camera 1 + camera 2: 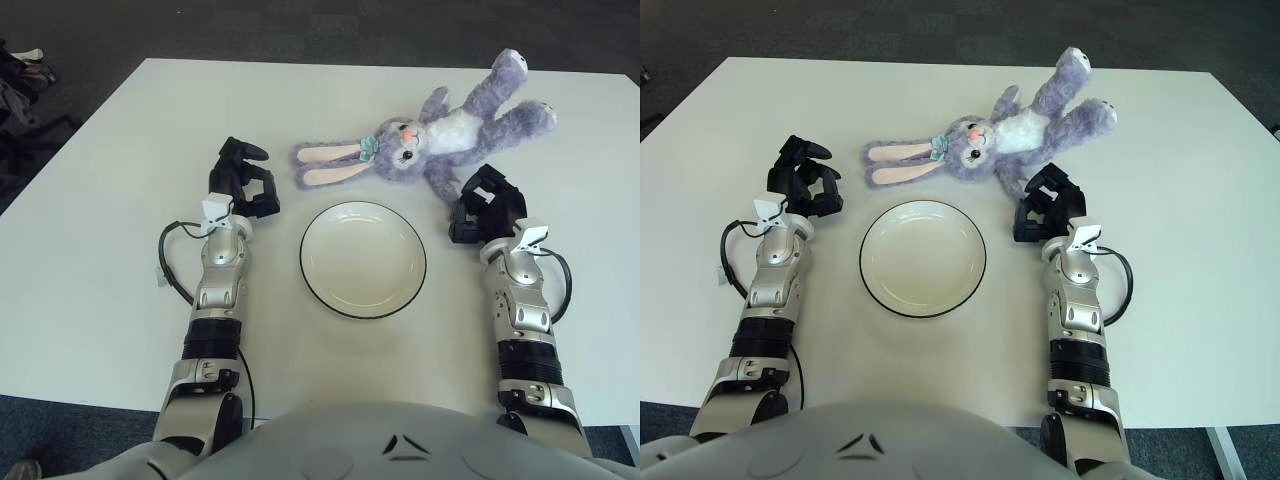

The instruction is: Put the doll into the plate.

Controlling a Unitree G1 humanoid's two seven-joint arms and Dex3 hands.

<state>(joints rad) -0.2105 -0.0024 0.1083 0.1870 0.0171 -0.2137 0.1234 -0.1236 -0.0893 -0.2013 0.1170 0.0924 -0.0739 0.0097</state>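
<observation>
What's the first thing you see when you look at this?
A fluffy purple bunny doll lying on its back at the far side of the white table, ears pointing left. Just in front of it sits a plate with nothing in it. The left robot hand shows left of the plate, and the right robot hand is near the doll's arm, holding nothing.

A white tabletop (100, 200) carried an empty black-rimmed plate (363, 259) at its middle and, just beyond it, a purple bunny doll (430, 135) lying face-up

Silver jointed arms, black hands (243, 180), looping black cables.
</observation>
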